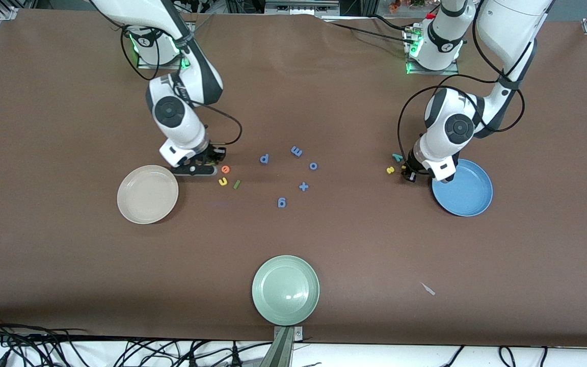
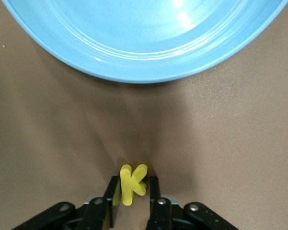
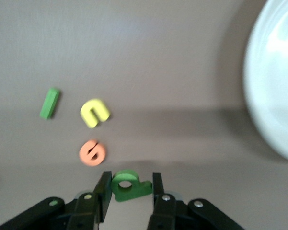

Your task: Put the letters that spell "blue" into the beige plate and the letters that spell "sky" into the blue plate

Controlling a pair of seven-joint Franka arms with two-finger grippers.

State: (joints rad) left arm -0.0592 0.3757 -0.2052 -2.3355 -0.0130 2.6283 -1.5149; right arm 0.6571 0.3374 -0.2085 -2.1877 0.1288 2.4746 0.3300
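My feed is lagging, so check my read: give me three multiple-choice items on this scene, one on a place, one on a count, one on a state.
1. Which plate lies nearest the front camera? A beige, B blue, C green.
2. How many all-blue pieces lie on the table? A three, B five, C seven.
3. What is the left gripper doing? A shut on a yellow k, B hanging open in the air, C shut on a teal y.

Answers:
1 C: the green plate sits lowest in the front view.
2 B: five blue pieces lie mid-table.
3 A: the k stands pinched between its fingers, beside the blue plate.
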